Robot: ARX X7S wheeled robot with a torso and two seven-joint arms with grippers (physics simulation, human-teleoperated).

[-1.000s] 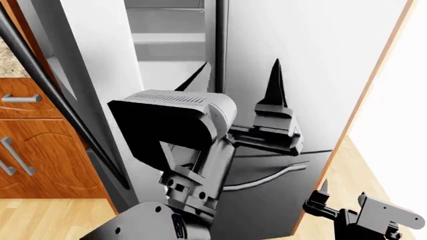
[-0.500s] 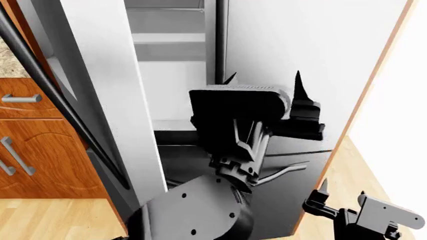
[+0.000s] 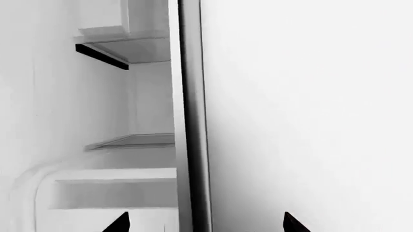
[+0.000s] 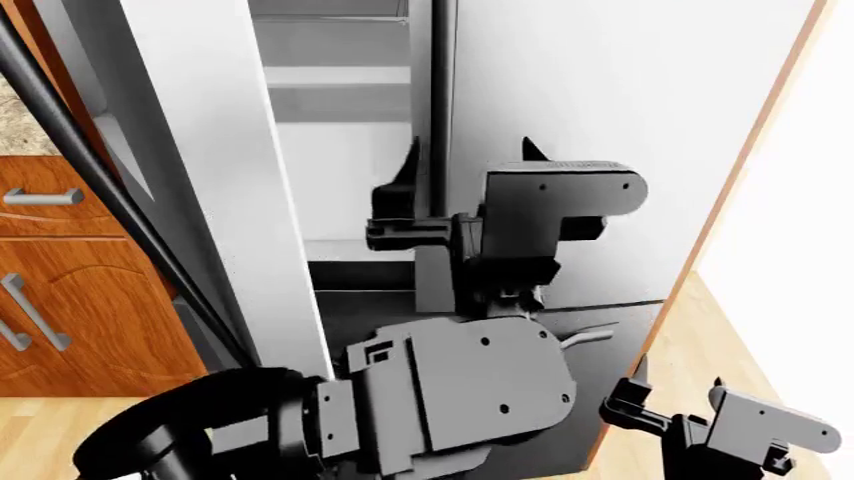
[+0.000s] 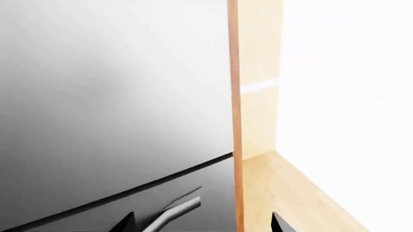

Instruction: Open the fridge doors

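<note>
White-faced fridge doors (image 4: 200,150), brown wooden cabinet (image 4: 67,300), pale wood floor (image 4: 747,340), dark-grey drawer front (image 5: 96,217).

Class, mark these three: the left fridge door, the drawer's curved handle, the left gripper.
left fridge door (image 4: 220,200), head view, white inner face
drawer's curved handle (image 5: 177,212), right wrist view, bar
left gripper (image 4: 467,155), head view, between fingertips

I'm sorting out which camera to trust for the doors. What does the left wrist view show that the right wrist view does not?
Only the left wrist view shows the fridge's inside: white shelves beside the inner edge of the right fridge door, which the open left gripper straddles. Only the right wrist view shows the drawer handle, the wooden side panel and the floor, past the open right gripper. Both show dark fingertips and a pale fridge front.
</note>
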